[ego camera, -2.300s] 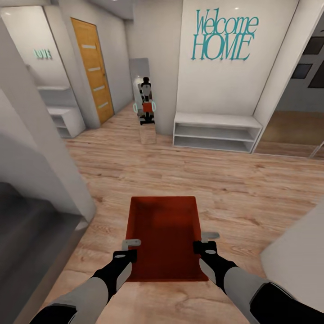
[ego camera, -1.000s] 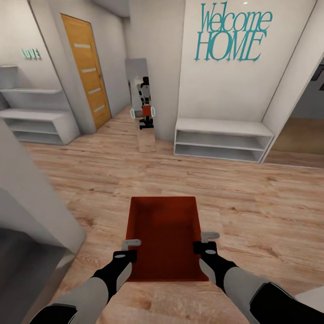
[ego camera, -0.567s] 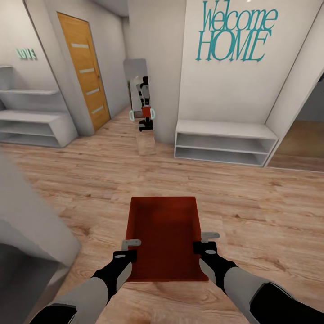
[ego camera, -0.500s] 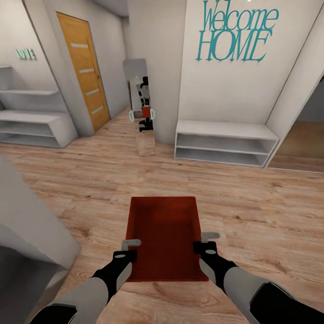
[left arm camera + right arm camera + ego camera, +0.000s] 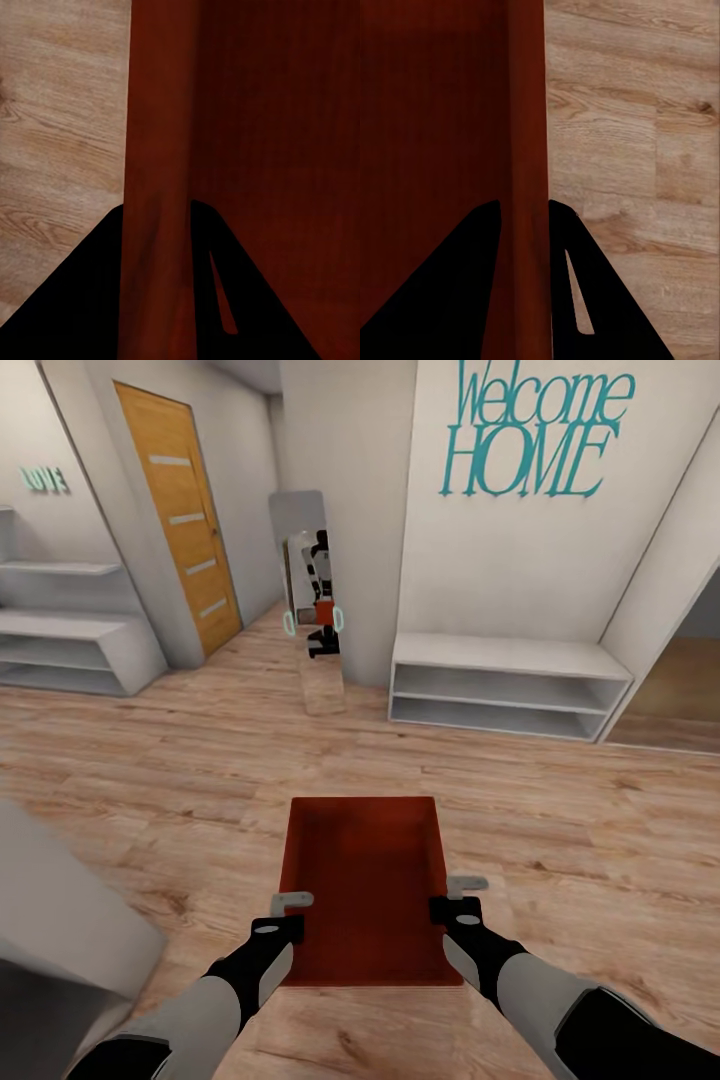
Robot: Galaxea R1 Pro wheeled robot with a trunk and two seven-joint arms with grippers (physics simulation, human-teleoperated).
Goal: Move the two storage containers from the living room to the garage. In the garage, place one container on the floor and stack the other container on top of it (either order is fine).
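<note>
Squarely between both pincers, left [image 5: 291, 905] and right [image 5: 452, 890], each clamping a wall: storage container [image 5: 365, 885].

Light wood-plank floor [image 5: 560, 830] runs across the hallway, carrying a low white open shelf unit [image 5: 505, 685] against the lettered wall, a second white shelf unit [image 5: 70, 650] by the oak door, and a tall standing mirror [image 5: 312, 595] at the wall corner.
</note>
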